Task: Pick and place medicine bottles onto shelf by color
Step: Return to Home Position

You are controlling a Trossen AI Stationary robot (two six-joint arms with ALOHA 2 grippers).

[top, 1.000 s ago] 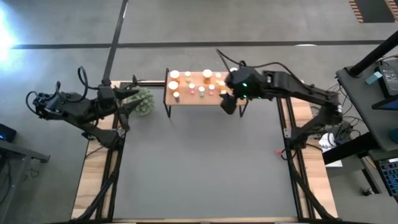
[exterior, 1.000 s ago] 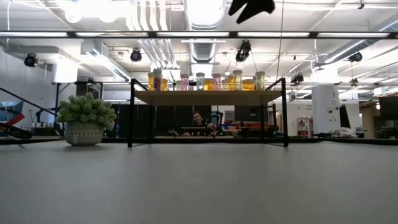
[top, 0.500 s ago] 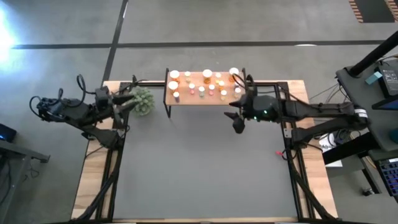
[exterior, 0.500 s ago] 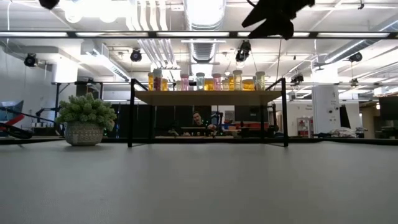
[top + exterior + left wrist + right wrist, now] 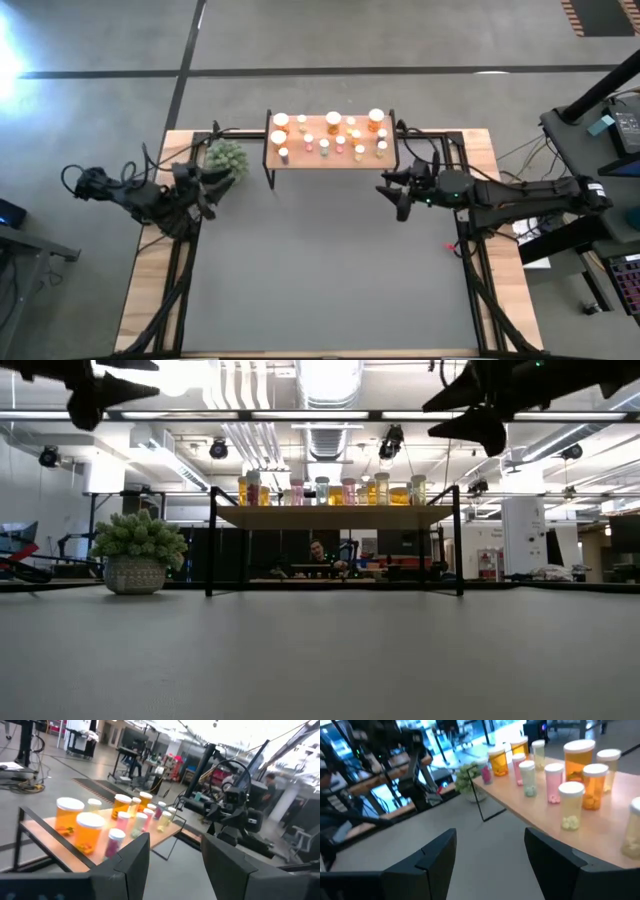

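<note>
Item: medicine bottles [image 5: 330, 135], all standing on the shelf [image 5: 310, 159] at the counter's far edge; my right pincer [image 5: 390, 193], released and empty, hangs off the shelf's right end, my left pincer [image 5: 213, 181] likewise released beside the plant [image 5: 228, 158]; risk: a careless swing clips a shelf leg, toppling rows.

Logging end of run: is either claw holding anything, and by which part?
Nothing is held: the left claw and right claw are open and empty, away from the shelf.

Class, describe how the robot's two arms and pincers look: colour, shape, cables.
The left arm and right arm are dark, slim and jointed, with black cables looping along them. The left pincer and right pincer each end in two flat, angular black fingers.
</note>
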